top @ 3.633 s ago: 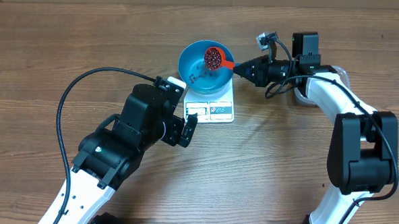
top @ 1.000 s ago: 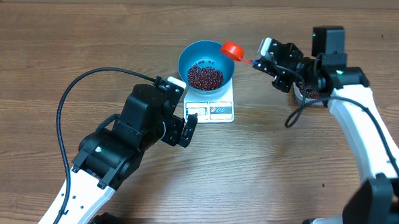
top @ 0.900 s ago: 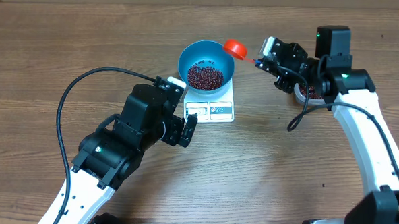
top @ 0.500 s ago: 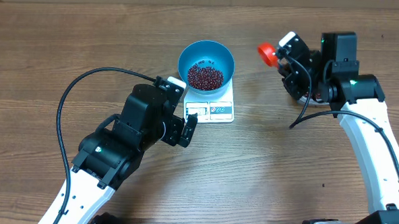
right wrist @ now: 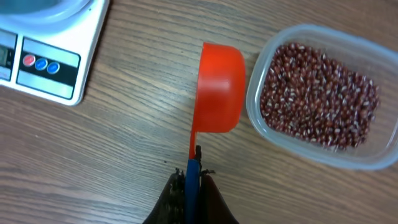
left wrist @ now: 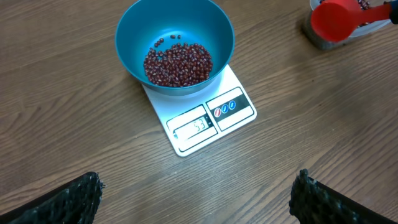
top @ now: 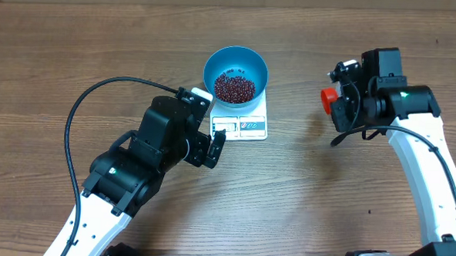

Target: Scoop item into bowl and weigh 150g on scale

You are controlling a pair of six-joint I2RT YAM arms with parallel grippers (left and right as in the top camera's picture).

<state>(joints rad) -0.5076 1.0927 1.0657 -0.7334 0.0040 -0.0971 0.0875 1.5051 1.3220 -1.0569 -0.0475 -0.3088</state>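
Right tool (right wrist: 193, 180) clamped on red scoop (right wrist: 219, 87) handle, beside bean tub (right wrist: 252, 106). Left tool (left wrist: 194, 200) wide open, facing bowl (left wrist: 174, 25) on scale (left wrist: 211, 118).

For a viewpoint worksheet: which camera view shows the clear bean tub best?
Right wrist: the tub shows almost whole, full of beans. Left wrist catches only an edge behind the red scoop; overhead, the right arm hides it.

The scale (left wrist: 239, 93) display (left wrist: 198, 126) shows digits that seem to read 53; marks on its label panels (left wrist: 225, 109) are too small to read.
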